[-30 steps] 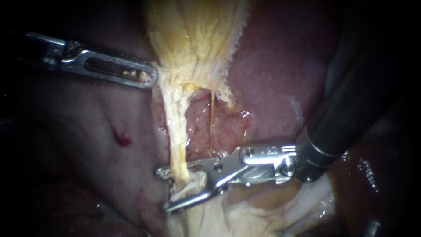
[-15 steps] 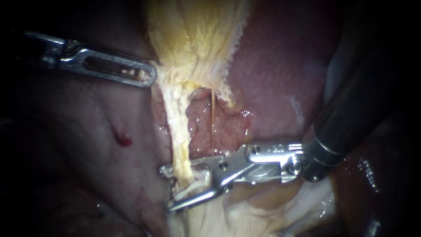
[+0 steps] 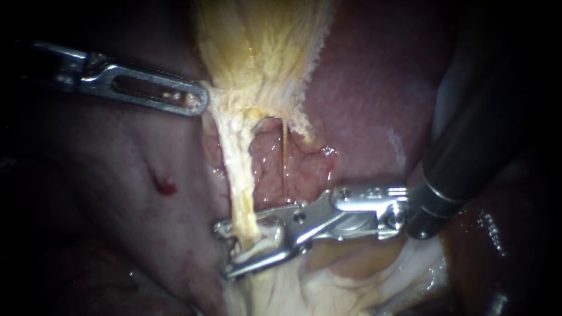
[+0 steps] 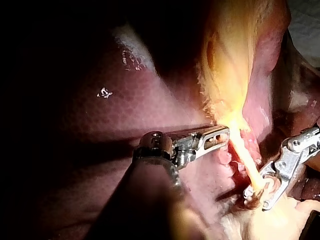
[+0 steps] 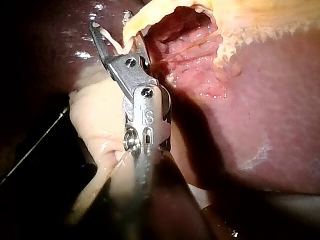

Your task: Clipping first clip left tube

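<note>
The left tube (image 3: 240, 175) is a pale yellow cord running down from the gallbladder (image 3: 263, 47). My right instrument (image 3: 222, 248) comes in from the right, and its jaws stand open astride the tube's lower end, one on each side. The tube (image 4: 247, 165) glows between those jaws (image 4: 256, 199) in the left wrist view. The right wrist view has the right instrument (image 5: 111, 22) at the tube (image 5: 132, 25). My left instrument (image 3: 196, 98) holds the tissue edge at the gallbladder's neck, jaws shut on it and pulling it taut; its jaws (image 4: 222, 136) show again in its own wrist view.
A thin strand (image 3: 284, 164) runs parallel to the tube, on its right, over raw pink tissue (image 3: 298, 169). Liver (image 3: 374, 88) lies behind and to the right. A small red spot (image 3: 165, 187) marks the tissue on the left. Pale fatty tissue (image 3: 328, 287) lies below the right jaws.
My right instrument has shifted slightly to the right and up along the tube, and its jaws have narrowed a little. The left instrument has barely moved.
</note>
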You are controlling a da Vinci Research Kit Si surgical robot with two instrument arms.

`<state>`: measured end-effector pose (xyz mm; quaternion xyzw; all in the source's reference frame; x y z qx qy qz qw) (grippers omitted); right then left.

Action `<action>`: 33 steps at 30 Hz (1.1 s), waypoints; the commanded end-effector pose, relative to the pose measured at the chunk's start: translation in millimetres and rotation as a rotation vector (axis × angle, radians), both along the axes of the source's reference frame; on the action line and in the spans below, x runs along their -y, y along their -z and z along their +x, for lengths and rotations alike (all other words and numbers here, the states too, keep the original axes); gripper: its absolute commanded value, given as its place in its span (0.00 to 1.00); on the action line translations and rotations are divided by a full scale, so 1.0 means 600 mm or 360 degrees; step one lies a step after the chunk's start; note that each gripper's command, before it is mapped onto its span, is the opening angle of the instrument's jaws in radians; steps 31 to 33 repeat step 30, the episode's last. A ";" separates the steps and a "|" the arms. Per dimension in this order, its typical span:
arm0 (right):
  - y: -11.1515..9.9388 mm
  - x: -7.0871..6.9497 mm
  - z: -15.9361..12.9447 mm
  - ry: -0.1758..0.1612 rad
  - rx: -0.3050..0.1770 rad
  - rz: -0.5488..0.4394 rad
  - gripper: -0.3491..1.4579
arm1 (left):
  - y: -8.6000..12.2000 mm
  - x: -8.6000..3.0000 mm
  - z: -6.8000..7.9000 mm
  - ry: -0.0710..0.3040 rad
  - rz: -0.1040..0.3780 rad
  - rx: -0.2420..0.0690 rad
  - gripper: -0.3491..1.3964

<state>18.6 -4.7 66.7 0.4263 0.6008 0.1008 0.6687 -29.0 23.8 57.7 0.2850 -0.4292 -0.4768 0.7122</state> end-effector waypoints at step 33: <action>0.0003 -0.0005 -0.0012 0.0064 0.0083 0.0201 0.00 | -0.0001 -0.0001 -0.0002 0.0001 0.0000 -0.0001 0.00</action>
